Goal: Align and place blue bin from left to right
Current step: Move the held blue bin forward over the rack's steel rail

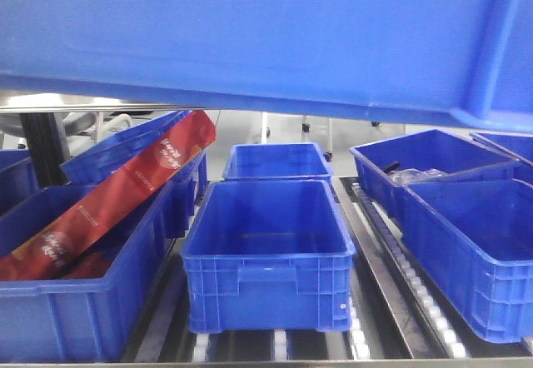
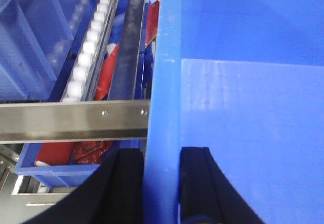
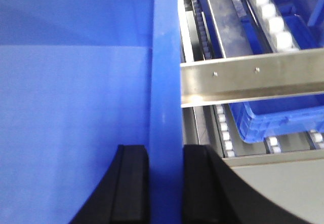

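The blue bin (image 1: 250, 35) is held up in the air and fills the top of the front view, its lower edge sloping down to the right with a corner rib at the far right. My left gripper (image 2: 161, 155) is shut on the bin's left wall (image 2: 163, 82), one black finger on each side. My right gripper (image 3: 165, 153) is shut on the bin's right wall (image 3: 164, 57) the same way. The bin's pale smooth inside (image 2: 253, 133) shows beside each gripper.
Below the bin, darker blue bins stand in rows on roller tracks: an empty one in the middle (image 1: 268, 260), one behind it (image 1: 277, 161), one at left holding a red package (image 1: 117, 193), two at right (image 1: 475, 243). A steel rack rail (image 2: 71, 120) crosses both wrist views.
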